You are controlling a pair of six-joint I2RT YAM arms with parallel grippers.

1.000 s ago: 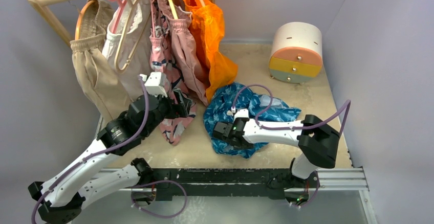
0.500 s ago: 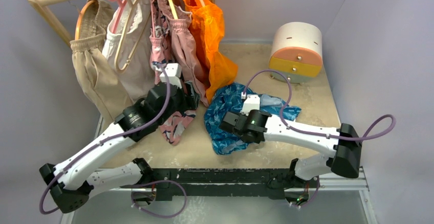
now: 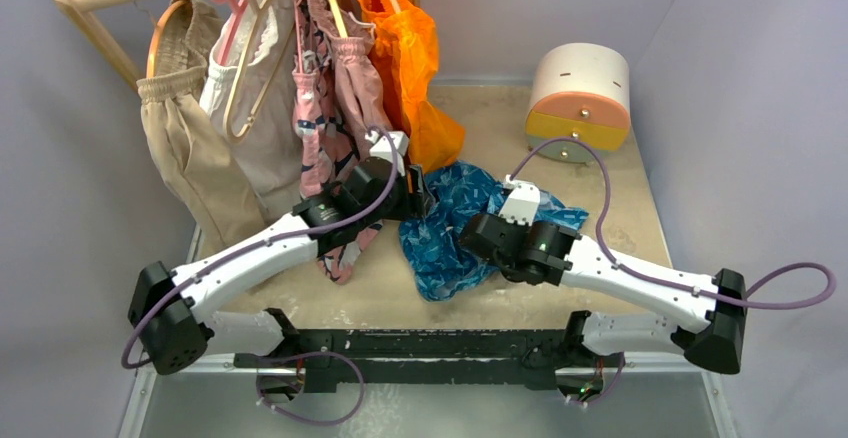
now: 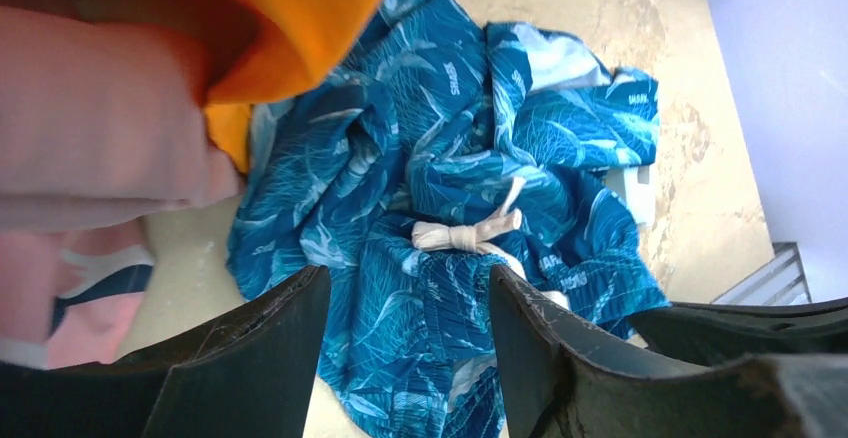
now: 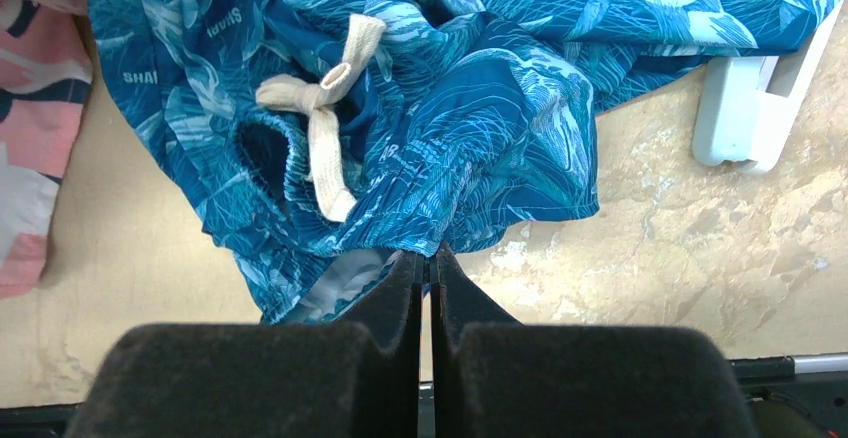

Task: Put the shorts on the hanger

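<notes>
The shorts [image 4: 420, 158] are blue with lighter shark print, their drawstring [image 4: 470, 233] white.

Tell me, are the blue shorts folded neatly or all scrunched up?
Scrunched up. The shorts lie in a rumpled heap on the table, drawstring showing.

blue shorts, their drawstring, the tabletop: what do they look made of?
Shorts: thin woven fabric, probably synthetic; matte with slight sheen, crumples in soft folds.
Drawstring: flat off-white woven tape, likely cotton; matte, holds a knot.
Tabletop: beige, mottled stone-look surface, smooth; possibly laminate or a printed sheet, cannot tell.
</notes>
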